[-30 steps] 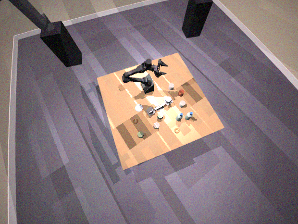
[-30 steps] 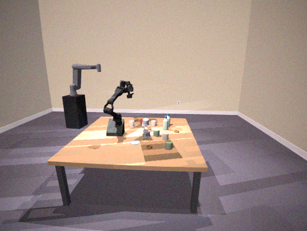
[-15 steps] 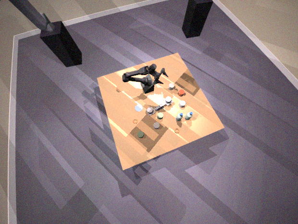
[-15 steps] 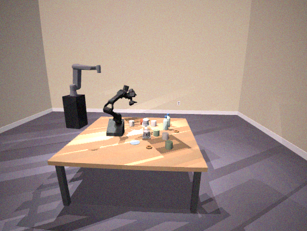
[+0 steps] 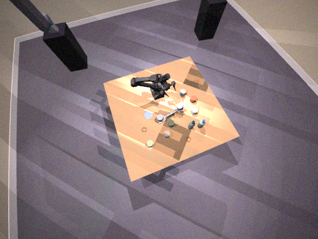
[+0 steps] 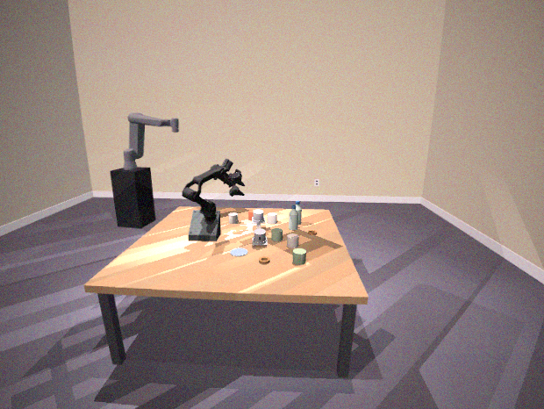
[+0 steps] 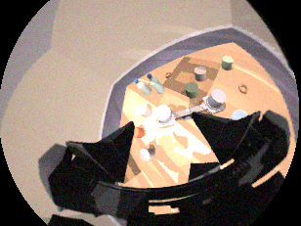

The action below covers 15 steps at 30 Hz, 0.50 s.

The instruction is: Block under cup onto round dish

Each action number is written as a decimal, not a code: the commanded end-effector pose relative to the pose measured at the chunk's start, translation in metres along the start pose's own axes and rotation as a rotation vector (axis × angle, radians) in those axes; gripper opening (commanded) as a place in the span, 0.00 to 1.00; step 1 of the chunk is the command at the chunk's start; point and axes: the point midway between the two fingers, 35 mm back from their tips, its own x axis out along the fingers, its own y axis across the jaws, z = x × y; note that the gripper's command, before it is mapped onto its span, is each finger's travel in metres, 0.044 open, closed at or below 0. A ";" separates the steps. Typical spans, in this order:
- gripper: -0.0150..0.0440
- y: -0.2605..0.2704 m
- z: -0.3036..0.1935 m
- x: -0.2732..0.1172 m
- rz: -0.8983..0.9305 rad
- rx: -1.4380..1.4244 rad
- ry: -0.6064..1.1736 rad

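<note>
My gripper (image 5: 171, 93) (image 6: 243, 189) (image 7: 163, 119) is open and empty, high above the table on the robot's side of the balance. The balance beam (image 5: 170, 113) (image 7: 188, 113) bears two identical pale grey cups. The cup nearer the dish (image 5: 160, 117) (image 6: 260, 235) (image 7: 216, 98) stands upright on one end, which looks lower. The other cup (image 5: 179, 106) (image 6: 258, 215) (image 7: 163, 114) stands upright on the end that looks raised. No block shows; the cups hide what is beneath them. The round pale blue dish (image 5: 147, 115) (image 6: 239, 252) (image 7: 238, 115) lies flat with nothing on it.
Around the balance stand a red cup (image 5: 193, 98), white cups (image 5: 182, 92) (image 5: 194, 110), a dark green cup (image 5: 171, 123), a grey cup (image 5: 166, 134), a light green cup (image 5: 150, 143) and two bottles (image 5: 191, 124) (image 5: 201, 123). Two brown rings (image 5: 144, 129) (image 5: 189, 139) lie flat.
</note>
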 end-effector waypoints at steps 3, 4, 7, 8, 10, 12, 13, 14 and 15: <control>1.00 -0.030 -0.012 0.011 -0.146 -0.151 0.018; 1.00 -0.035 -0.014 0.012 -0.170 -0.176 0.022; 1.00 -0.050 -0.019 0.015 -0.237 -0.254 0.036; 1.00 -0.055 -0.021 0.016 -0.260 -0.280 0.042; 1.00 -0.064 -0.024 0.017 -0.299 -0.328 0.052; 1.00 -0.067 -0.025 0.018 -0.314 -0.346 0.056; 1.00 -0.067 -0.025 0.018 -0.314 -0.346 0.056; 1.00 -0.067 -0.025 0.018 -0.314 -0.346 0.056; 1.00 -0.067 -0.025 0.018 -0.314 -0.346 0.056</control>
